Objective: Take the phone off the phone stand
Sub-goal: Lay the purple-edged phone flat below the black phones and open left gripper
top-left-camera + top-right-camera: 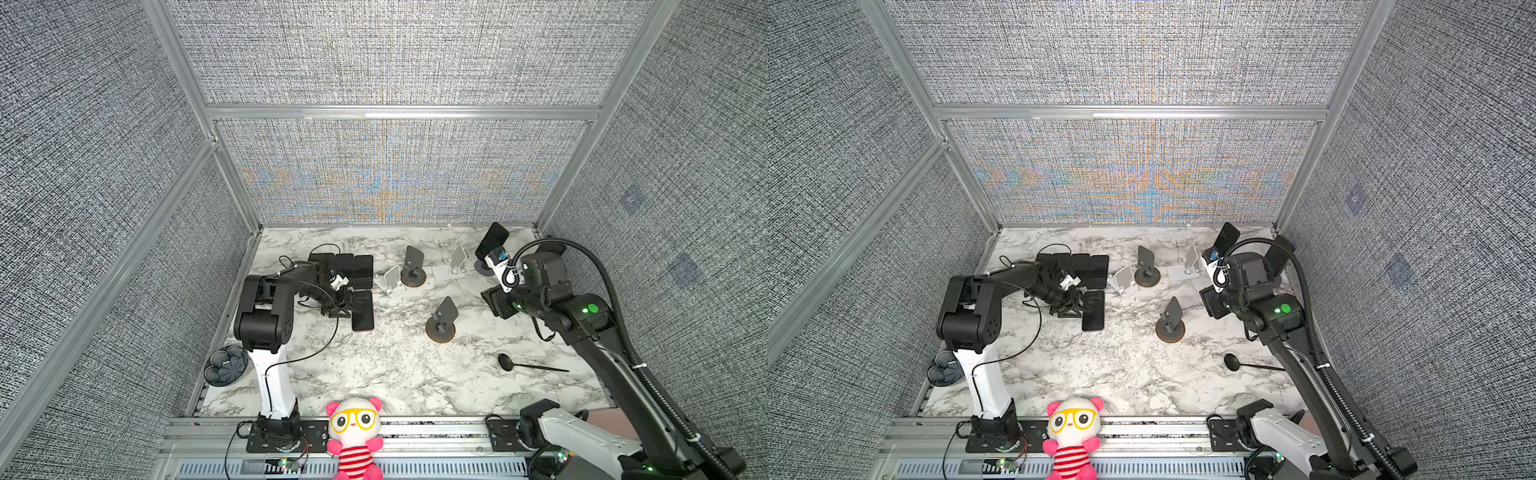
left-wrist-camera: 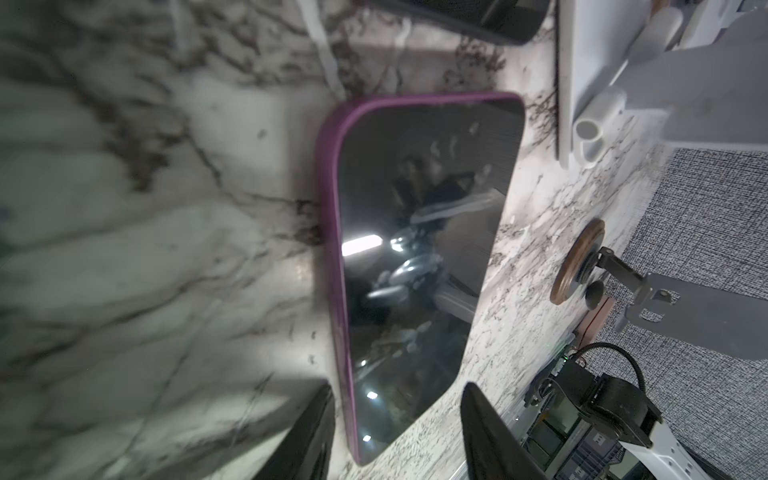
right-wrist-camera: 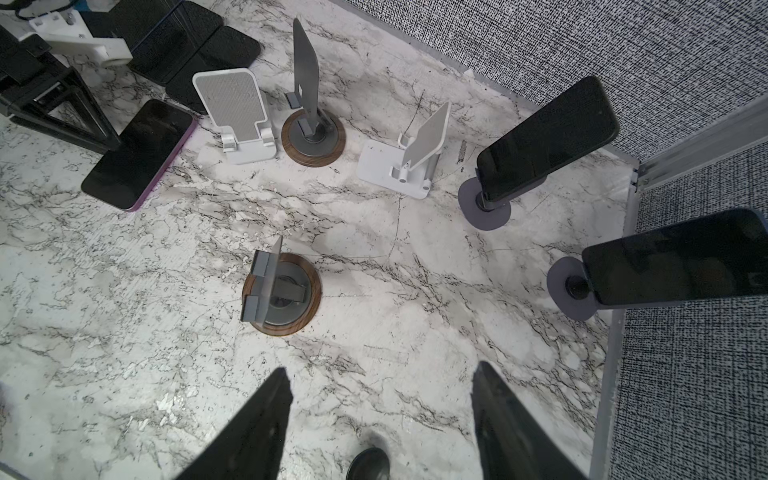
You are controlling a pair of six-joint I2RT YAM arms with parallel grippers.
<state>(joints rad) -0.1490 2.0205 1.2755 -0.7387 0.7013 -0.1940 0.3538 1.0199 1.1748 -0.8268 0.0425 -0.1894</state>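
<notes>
A black phone [image 3: 548, 137] leans on a dark grey phone stand [image 3: 484, 212] at the back right, and shows in a top view as the phone [image 1: 492, 240]. A second black phone [image 3: 681, 270] rests on a like stand [image 3: 565, 291] by the right wall. My right gripper [image 3: 381, 368] hangs open above bare marble, short of both stands, with nothing between its fingers. My left gripper [image 2: 397, 386] is open over a purple-cased phone [image 2: 415, 249] lying flat on the table [image 1: 395, 374]. That phone's end sits between the fingers [image 2: 490, 432].
Two empty wood-based stands [image 1: 440, 322] [image 1: 413, 270] and two empty white stands [image 1: 390, 280] [image 1: 453, 266] stand mid-table. Several phones [image 1: 353, 266] lie flat at the back left. A black spoon [image 1: 505, 361], a dark bowl [image 1: 226, 365] and a plush toy [image 1: 355, 432] lie nearer the front.
</notes>
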